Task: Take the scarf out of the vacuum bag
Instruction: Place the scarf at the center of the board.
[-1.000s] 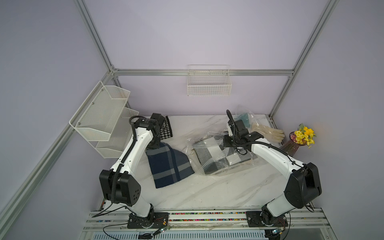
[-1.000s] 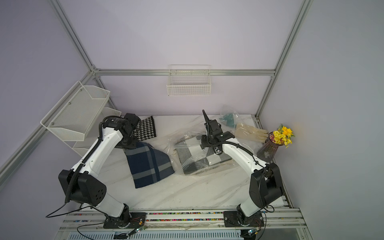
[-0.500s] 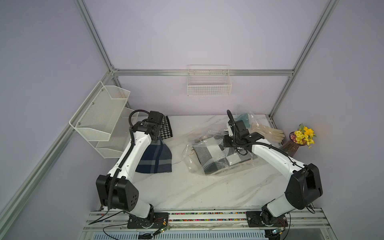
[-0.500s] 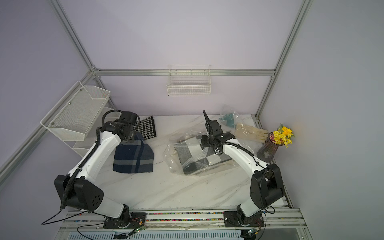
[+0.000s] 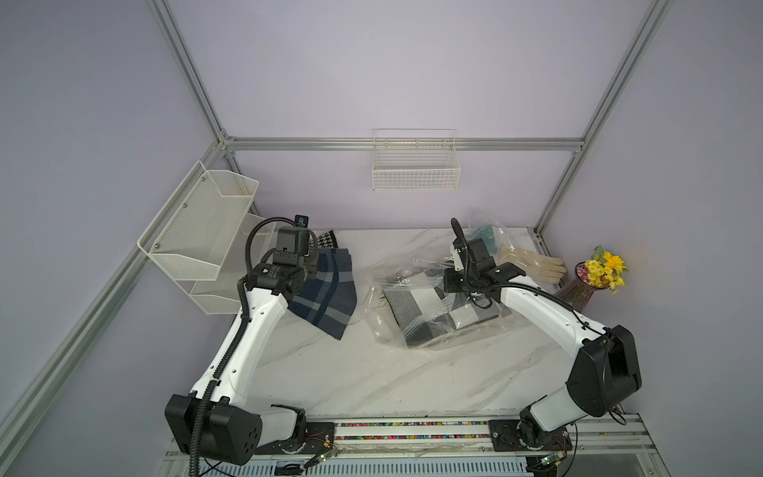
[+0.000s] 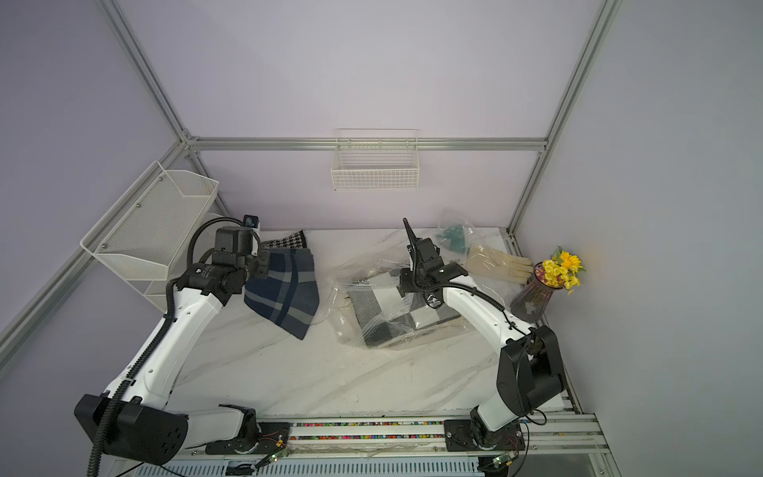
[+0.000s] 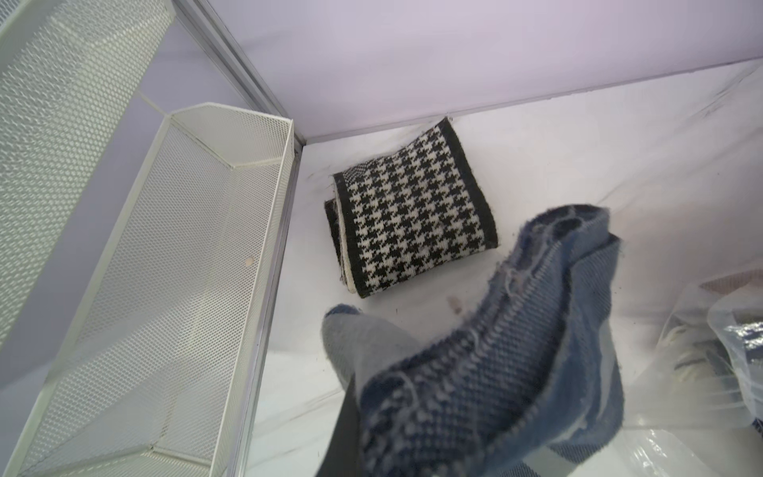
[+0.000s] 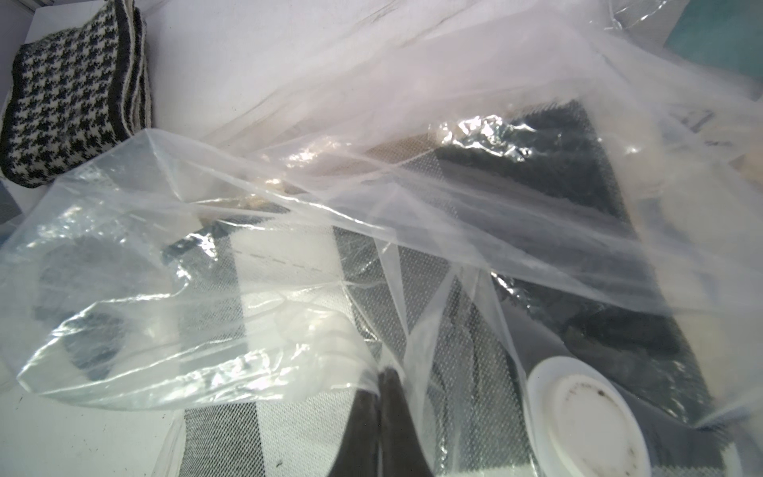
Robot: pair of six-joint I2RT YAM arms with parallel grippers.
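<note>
Left end effector [image 5: 309, 267] is clamped shut on a top edge of the blue plaid scarf [image 5: 326, 295], which is fully out of the vacuum bag [image 5: 377, 320] and hangs from the grip at the far left of the bench [image 5: 371, 371]. The cloth spreads down and to the right of the end effector, and its lowest corner points toward the near side; whether that corner touches the bench cannot be told. In the left wrist view the scarf's bunched edge [image 7: 516, 371] fills the foreground, with a folded houndstooth scarf [image 7: 413, 214] lying flat on the bench just beyond it, close to the white mesh shelf [image 7: 198, 247]. The vacuum bag lies crumpled at centre right, apart from the blue plaid scarf, with a strip of bare bench between them. Right end effector [image 8: 383, 384] is closed tight on a fold of the bag's clear plastic, and the round white valve cap [image 8: 586, 417] sits just beside it. A grey, white and black checked scarf [image 5: 421, 314] lies folded inside the bag, under the right end effector. Farther right, near the far edge, lie a small clear bag with a teal item [image 5: 485, 233] and pale gloves [image 5: 532, 264], with a vase of yellow flowers [image 5: 603, 272] at the bench's right edge.
</note>
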